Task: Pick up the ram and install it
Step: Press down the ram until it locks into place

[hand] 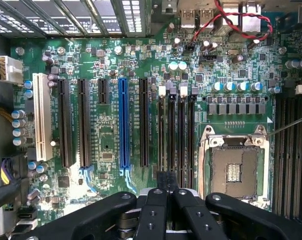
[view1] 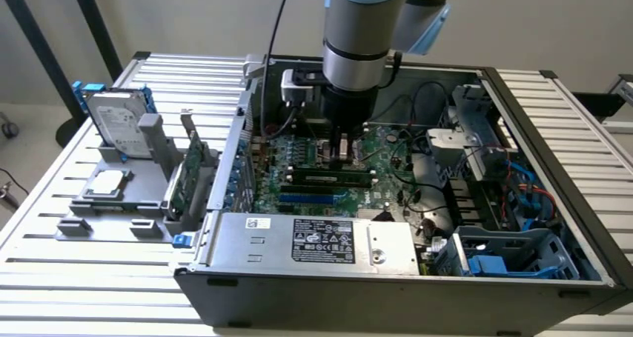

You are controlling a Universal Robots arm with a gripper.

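Exterior view: arm reaches down into the open PC case [view1: 554, 226] on the slatted bench [view1: 59, 278]. 1 ram [view1: 331, 178] stick lies seated on the motherboard [view1: 296, 196], just in front of the end effector [view1: 342, 148]. PSU label [view1: 322, 242] unreadable.

Wrist view: end effector [hand: 165, 192] closed, gripping nothing, over 4 memory slots [hand: 175, 135]. 1 blue slot [hand: 123, 122], 1 white slot [hand: 41, 117], 1 bare CPU socket [hand: 234, 170].

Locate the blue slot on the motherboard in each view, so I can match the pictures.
Exterior view: the blue slot lies on the green board, just behind the silver labelled box.
Wrist view: the blue slot stands among the black slots.
Shared landmark: the shut gripper over the board.
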